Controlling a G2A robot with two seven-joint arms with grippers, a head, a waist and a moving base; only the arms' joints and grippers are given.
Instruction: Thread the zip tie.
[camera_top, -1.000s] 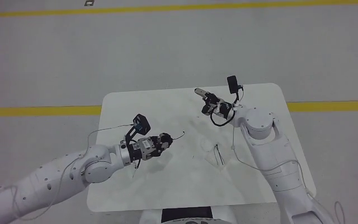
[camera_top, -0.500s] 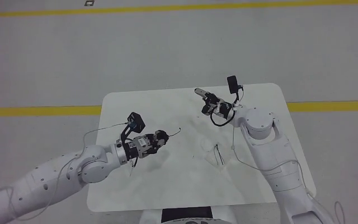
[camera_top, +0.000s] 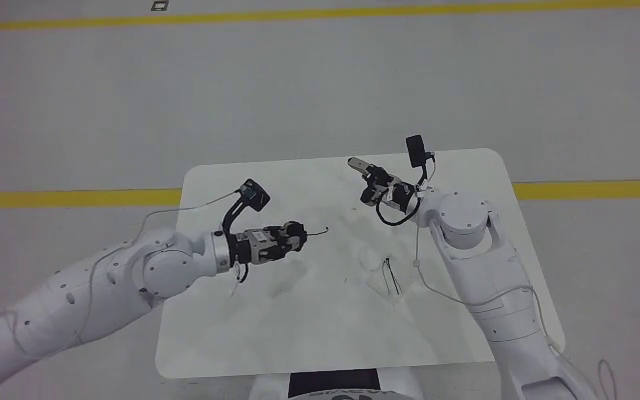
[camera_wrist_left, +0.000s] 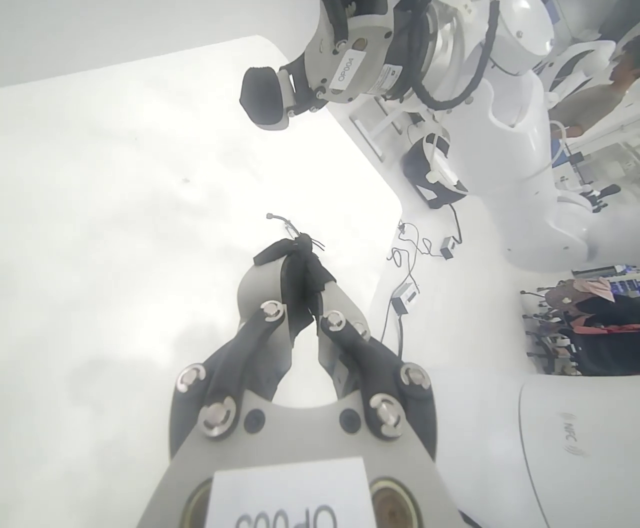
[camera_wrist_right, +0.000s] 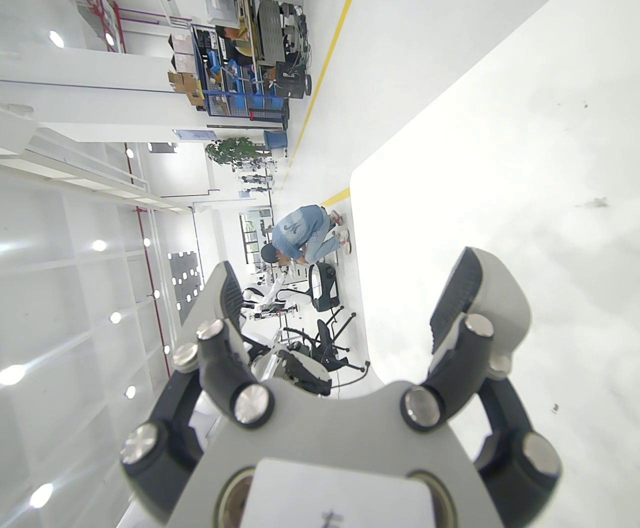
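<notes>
My left gripper (camera_top: 297, 238) hangs over the middle of the white table (camera_top: 300, 335), left of centre, and is shut on a thin dark zip tie (camera_top: 319, 233). In the left wrist view the black-padded tips (camera_wrist_left: 300, 250) pinch the zip tie (camera_wrist_left: 281, 221), and a short curved end sticks out past them. My right gripper (camera_top: 363, 178) is near the table's far edge, open with nothing between its fingers (camera_wrist_right: 345, 285). One of its black pads (camera_wrist_left: 261, 97) appears beyond the zip tie in the left wrist view.
A small pale item with a thin dark strip (camera_top: 388, 275) lies on the table right of centre, near the right arm. The table's rounded far corner (camera_wrist_right: 357, 172) is close to the right gripper.
My left arm has swung, carrying its gripper and the zip tie slightly toward the table's far side. The right arm has stayed still.
</notes>
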